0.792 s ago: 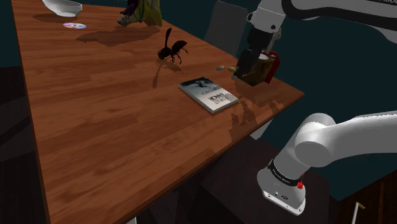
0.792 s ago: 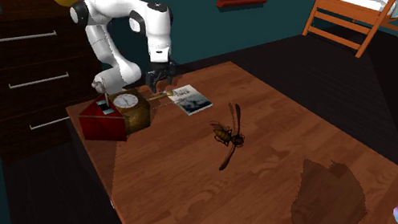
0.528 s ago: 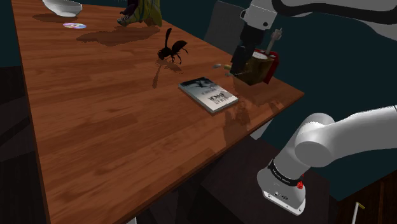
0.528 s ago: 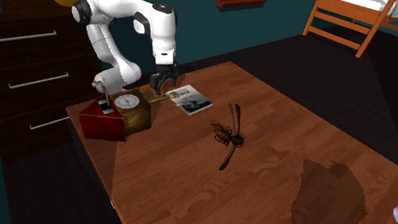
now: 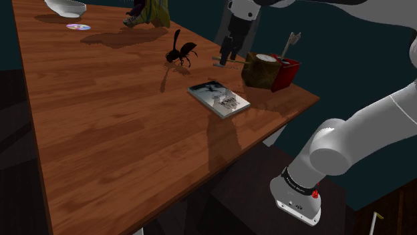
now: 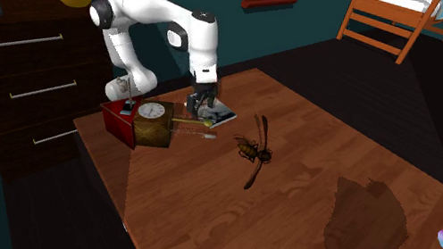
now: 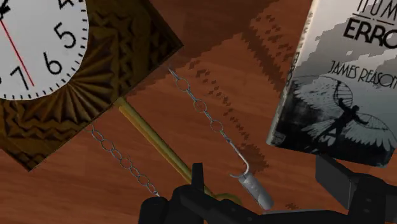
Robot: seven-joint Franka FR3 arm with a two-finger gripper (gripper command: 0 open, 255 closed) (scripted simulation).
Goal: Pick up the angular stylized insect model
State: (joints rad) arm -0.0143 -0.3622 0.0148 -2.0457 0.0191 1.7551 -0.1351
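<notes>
The insect model (image 5: 179, 52) is dark and angular, with long wings, and stands on the wooden table (image 5: 100, 147) toward its far side; in the second exterior view the insect model (image 6: 252, 151) looks brown and yellow with its wings spread. My gripper (image 5: 226, 57) hangs above the table between the insect and a cuckoo clock (image 5: 265, 70), apart from both. The same gripper (image 6: 204, 110) hovers beside a book (image 6: 218, 110). In the wrist view the gripper (image 7: 261, 178) is open with nothing between its fingers, above the clock's chains and pendulum.
The book (image 5: 219, 98) lies flat near the table's edge, beside the clock (image 7: 44, 63). A white bowl (image 5: 65, 7), a CD (image 5: 78, 27) and a green-yellow object (image 5: 150, 10) sit at the far end. A dresser (image 6: 21, 62) stands behind the arm.
The gripper has swung from over the clock toward the shoulder view's left, nearer the insect. The clock has turned on the table. The insect has not moved.
</notes>
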